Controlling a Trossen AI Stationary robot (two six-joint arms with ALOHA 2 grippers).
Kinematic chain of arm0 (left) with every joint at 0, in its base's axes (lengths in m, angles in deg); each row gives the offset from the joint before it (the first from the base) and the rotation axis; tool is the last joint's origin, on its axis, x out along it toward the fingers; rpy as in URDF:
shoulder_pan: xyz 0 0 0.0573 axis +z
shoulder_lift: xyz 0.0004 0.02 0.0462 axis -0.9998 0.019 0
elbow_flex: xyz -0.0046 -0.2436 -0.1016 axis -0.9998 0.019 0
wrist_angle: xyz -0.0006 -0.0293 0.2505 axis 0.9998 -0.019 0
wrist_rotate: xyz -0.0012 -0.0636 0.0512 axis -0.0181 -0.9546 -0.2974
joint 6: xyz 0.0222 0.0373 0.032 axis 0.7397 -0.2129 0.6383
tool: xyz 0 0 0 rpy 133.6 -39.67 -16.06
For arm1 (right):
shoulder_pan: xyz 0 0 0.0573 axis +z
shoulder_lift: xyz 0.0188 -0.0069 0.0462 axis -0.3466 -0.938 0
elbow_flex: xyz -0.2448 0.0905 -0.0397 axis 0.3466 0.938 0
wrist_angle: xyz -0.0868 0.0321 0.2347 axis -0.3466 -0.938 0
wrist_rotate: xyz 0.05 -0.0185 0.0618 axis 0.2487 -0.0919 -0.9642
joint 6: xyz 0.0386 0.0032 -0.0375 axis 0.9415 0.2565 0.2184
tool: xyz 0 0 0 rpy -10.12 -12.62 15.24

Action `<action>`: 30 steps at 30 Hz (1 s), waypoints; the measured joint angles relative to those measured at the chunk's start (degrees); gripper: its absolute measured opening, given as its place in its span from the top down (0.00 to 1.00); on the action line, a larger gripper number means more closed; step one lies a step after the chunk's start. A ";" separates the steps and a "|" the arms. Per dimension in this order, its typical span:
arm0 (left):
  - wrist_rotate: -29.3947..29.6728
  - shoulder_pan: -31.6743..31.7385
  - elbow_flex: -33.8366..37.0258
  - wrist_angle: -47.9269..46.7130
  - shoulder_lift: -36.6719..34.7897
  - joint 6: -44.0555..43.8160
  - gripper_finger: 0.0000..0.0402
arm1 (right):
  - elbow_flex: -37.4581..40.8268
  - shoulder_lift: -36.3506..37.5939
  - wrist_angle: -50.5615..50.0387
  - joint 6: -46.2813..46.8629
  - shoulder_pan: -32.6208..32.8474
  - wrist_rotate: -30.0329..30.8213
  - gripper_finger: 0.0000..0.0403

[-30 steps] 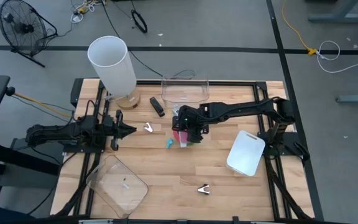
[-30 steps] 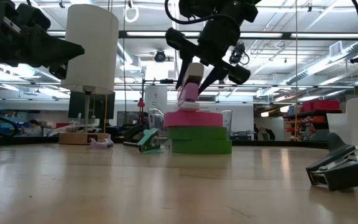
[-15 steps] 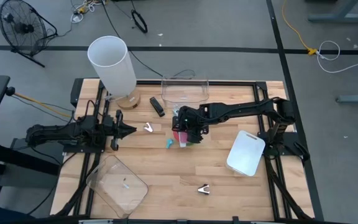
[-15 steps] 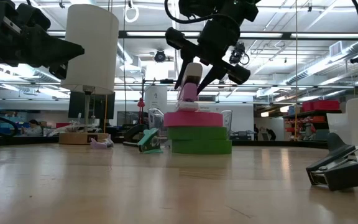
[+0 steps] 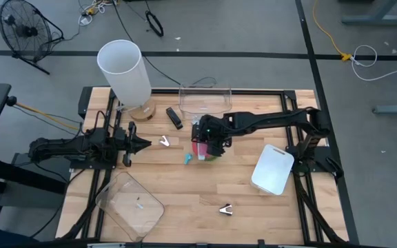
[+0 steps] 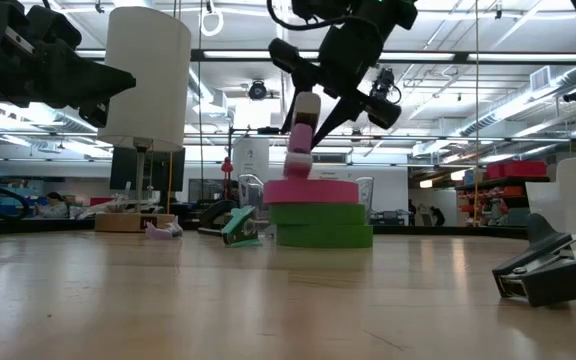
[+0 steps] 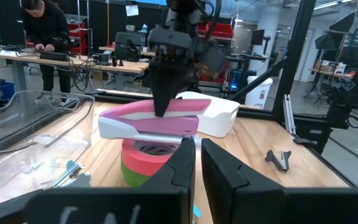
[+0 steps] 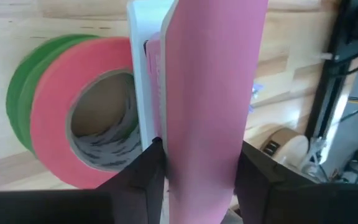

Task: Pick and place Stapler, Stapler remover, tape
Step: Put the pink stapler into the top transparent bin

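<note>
Right gripper clamped across the pink and white stapler, fingers pinching its sides, stapler held at the top of the stacked tape rolls. Directly beneath the gripper: pink-red tape sitting on green tape, both flat on the table. Stapler seems to touch the top roll, no gap visible in the low view. Beside the gripper toward the back edge, clear bin; looks like a likely drop spot, cannot tell for sure. Small teal item just beside the tape stack, on the near side of the gripper. Staple remover well apart from the gripper, toward the front of the table; second similar one off toward the other arm. Left gripper shut, empty, parked at the left side, waiting. Step in hand, judging: pick of stapler done, carry phase starting. Next move likely needs more lift to get clear of the rolls, then travel over to the container and release. Tape and remover not yet handled.
</note>
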 joint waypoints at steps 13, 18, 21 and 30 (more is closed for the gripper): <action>0.00 -0.01 0.02 0.08 0.01 0.00 0.93 | -5.57 4.53 0.36 7.54 -3.43 1.98 0.66; -0.01 -0.01 0.01 0.01 0.01 0.00 0.93 | -10.67 4.61 0.52 9.52 -6.66 4.60 0.66; 0.00 0.00 0.02 0.09 -0.01 0.00 0.93 | -13.00 4.61 1.44 12.64 -8.67 6.09 0.66; 0.00 0.00 0.00 0.02 0.01 0.00 0.93 | -16.02 4.61 4.06 28.29 -14.48 9.43 0.66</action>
